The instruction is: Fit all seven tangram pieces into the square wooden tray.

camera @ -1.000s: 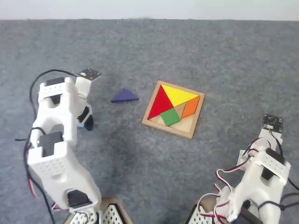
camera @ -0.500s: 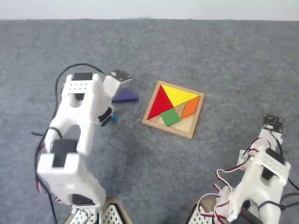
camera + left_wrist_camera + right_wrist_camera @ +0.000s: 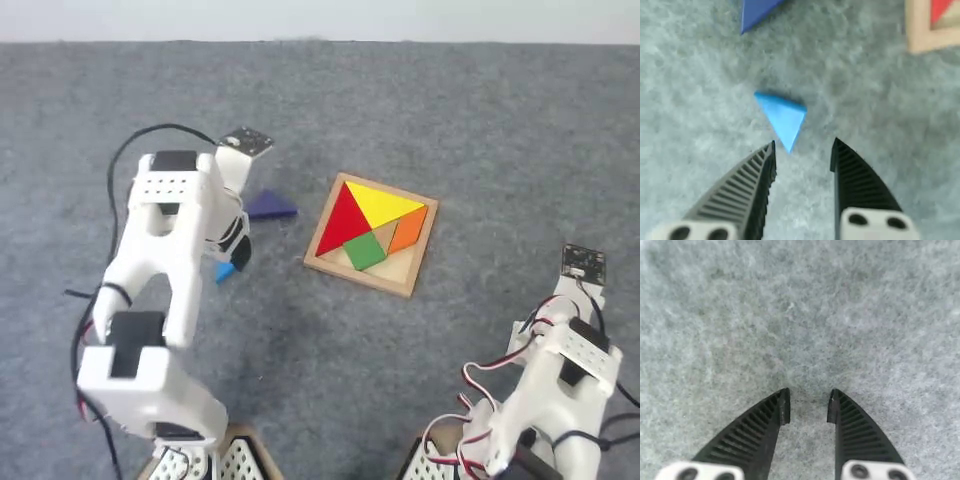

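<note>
The square wooden tray (image 3: pixel 392 265) lies mid-table and holds red (image 3: pixel 342 222), yellow (image 3: pixel 380 204), orange (image 3: pixel 408 231) and green (image 3: pixel 364 250) pieces. A dark blue triangle (image 3: pixel 270 207) lies on the carpet just left of it. A small light blue triangle (image 3: pixel 224 271) (image 3: pixel 782 117) lies free on the carpet, just ahead of my left gripper's (image 3: pixel 804 145) (image 3: pixel 236 256) open fingers, with nothing between them. The dark blue triangle (image 3: pixel 757 11) and a tray corner (image 3: pixel 930 35) sit farther off. My right gripper (image 3: pixel 807 395) is open over bare carpet at the near right.
Grey carpet covers the table. The left arm's white body (image 3: pixel 165 250) stands over the near-left area, with a black cable looping beside it. The right arm (image 3: pixel 560 370) is folded at the bottom right, well away from the tray.
The left arm swung right toward the tray, and the light blue triangle shifted right with it. It now lies free in front of the open fingers. The right arm kept still.
</note>
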